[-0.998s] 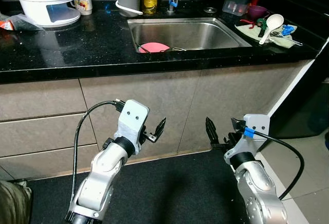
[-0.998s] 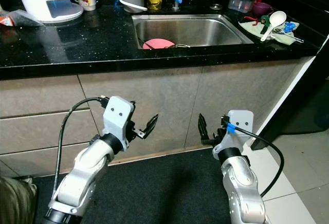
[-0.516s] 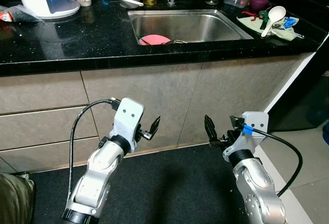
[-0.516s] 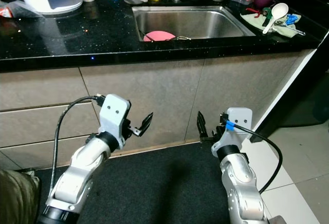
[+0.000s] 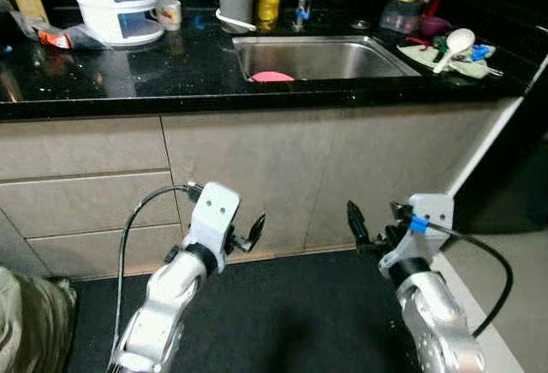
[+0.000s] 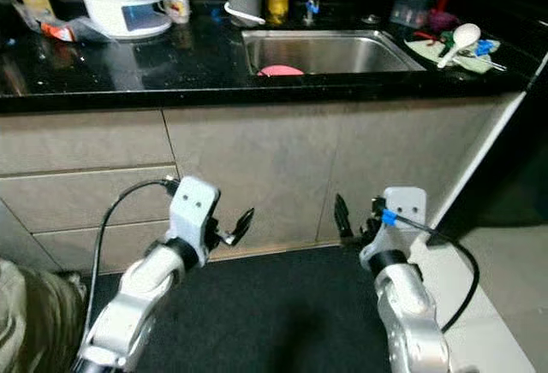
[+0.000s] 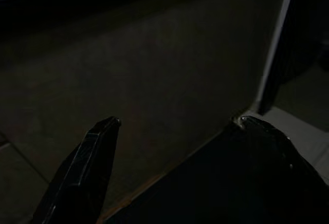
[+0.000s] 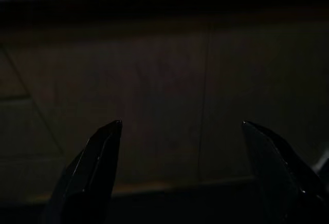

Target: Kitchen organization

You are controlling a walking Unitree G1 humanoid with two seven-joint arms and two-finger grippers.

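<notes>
Left gripper (image 5: 254, 229) fingers spread, nothing held; right gripper (image 5: 358, 229) likewise spread and empty. Both hang low before the cabinet fronts (image 5: 257, 168), above the dark floor mat (image 5: 282, 313), well below the black counter (image 5: 128, 74). Judged a rest posture, arms tucked clear of the counter edge. Candidate items sit up top: pink dish (image 5: 271, 76) in the sink (image 5: 377, 52); white ladle (image 5: 454, 44) on the cloth (image 5: 432, 54) right of it; white stacked container (image 5: 116, 5) and mug (image 5: 171, 14) on the left.

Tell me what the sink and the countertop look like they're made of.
The sink looks like brushed stainless steel: grey, dull metallic sheen. The countertop looks like polished black stone, maybe granite: glossy, with fine pale specks and reflections. It could also be an engineered look-alike.
</notes>
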